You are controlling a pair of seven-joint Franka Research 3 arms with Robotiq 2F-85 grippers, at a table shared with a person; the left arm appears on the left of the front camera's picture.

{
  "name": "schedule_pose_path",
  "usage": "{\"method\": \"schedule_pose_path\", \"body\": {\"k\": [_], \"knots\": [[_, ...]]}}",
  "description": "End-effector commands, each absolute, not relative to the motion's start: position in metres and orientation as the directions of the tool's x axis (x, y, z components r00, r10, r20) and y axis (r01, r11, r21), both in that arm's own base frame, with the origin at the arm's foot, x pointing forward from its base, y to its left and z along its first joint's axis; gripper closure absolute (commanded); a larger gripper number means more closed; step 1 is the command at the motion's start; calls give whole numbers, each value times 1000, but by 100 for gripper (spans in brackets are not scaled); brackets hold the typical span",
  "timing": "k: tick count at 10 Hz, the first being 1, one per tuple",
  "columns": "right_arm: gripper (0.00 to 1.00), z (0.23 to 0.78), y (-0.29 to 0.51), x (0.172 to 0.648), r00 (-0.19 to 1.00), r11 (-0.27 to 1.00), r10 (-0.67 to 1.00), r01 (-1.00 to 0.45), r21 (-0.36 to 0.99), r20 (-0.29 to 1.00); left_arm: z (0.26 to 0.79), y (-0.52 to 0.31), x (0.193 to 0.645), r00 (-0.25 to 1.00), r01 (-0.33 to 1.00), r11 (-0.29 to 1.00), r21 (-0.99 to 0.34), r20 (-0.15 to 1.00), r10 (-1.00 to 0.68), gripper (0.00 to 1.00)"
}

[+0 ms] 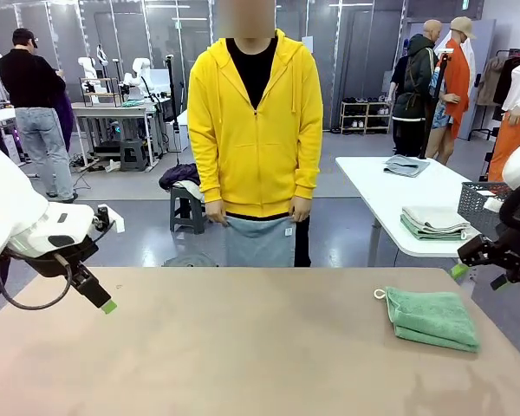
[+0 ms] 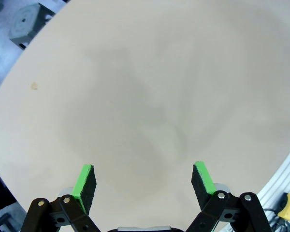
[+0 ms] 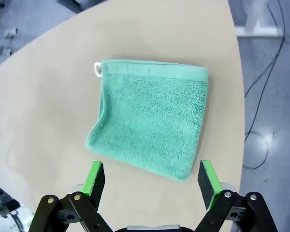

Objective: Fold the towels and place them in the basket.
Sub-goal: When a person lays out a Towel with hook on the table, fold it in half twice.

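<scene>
Folded mint green terry towel (image 3: 152,121) with white corner loop, flat on tan table (image 1: 243,347), right side, pale grey-blue towel (image 1: 260,241) held by person in yellow hoodie (image 1: 256,121) at far edge, left gripper (image 2: 146,174) fingers spread over bare tabletop, right gripper (image 3: 152,171) fingers spread, hovering over green towel.

front cam sits on the robot's side of the table (image 1: 243,355), facing 12 o'clock straight across at the person (image 1: 255,130) on the far edge, wide enough to catch the room behind. left wrist cam looks steeply down past the left gripper (image 2: 144,180), close over bare tabletop. right wrist cam looks down past the right gripper (image 3: 152,175), close above the mint green towel (image 3: 152,118). front cam shares that towel, at its 4 o'clock.
</scene>
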State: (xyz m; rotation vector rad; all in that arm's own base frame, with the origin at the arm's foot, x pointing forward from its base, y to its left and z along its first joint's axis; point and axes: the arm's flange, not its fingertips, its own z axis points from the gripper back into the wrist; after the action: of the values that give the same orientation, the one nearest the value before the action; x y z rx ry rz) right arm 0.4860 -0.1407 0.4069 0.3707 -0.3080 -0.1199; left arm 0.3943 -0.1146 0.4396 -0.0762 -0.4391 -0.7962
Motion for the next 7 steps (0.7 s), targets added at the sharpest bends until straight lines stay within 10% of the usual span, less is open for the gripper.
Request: {"method": "schedule_pose_path", "body": {"k": [1, 7], "knots": [[3, 423, -131, 438, 895, 932, -77, -92, 350, 440, 478, -106, 383, 624, 651, 745, 146, 456, -635, 0], [3, 468, -50, 339, 715, 921, 223, -377, 97, 662, 531, -43, 377, 610, 702, 711, -37, 545, -575, 0]]}}
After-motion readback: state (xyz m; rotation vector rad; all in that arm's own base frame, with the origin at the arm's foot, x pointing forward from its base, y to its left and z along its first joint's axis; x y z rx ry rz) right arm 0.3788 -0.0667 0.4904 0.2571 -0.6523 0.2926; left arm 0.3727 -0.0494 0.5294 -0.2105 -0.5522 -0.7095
